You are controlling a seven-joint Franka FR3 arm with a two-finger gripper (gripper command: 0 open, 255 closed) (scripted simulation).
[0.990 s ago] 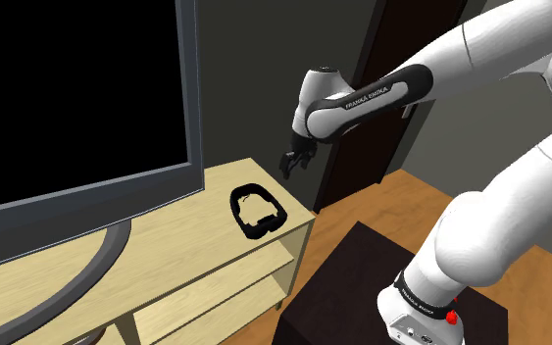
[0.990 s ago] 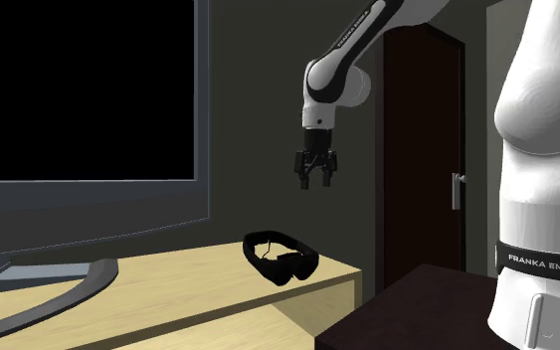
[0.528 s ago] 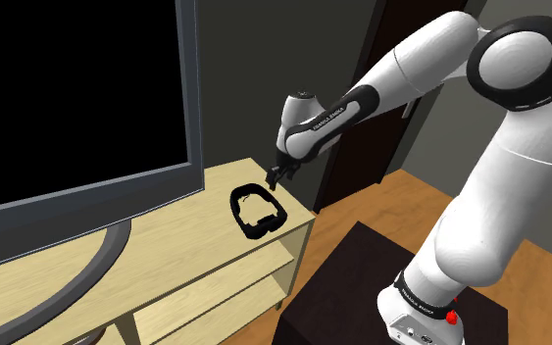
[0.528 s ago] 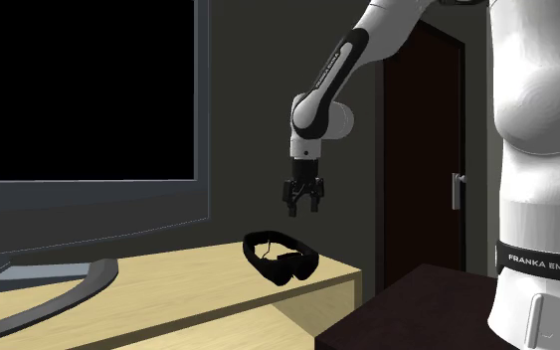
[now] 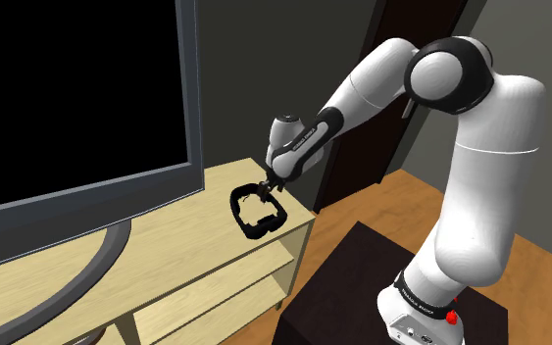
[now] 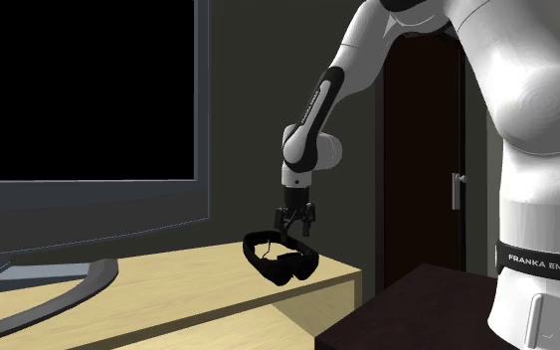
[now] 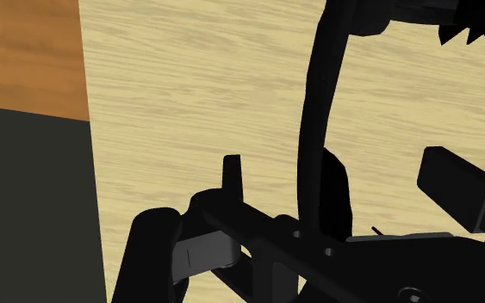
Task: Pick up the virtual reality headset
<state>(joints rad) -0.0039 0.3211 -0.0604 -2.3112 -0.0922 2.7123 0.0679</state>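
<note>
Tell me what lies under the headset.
The headset lies on the pale wooden top of the TV stand, near its corner. An open shelf shows lower down. The wood directly beneath the headset is covered.

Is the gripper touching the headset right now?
Cannot tell. In the wrist view the open gripper straddles the headset with wood showing beside each fingertip, but lower down black merges with black.
</note>
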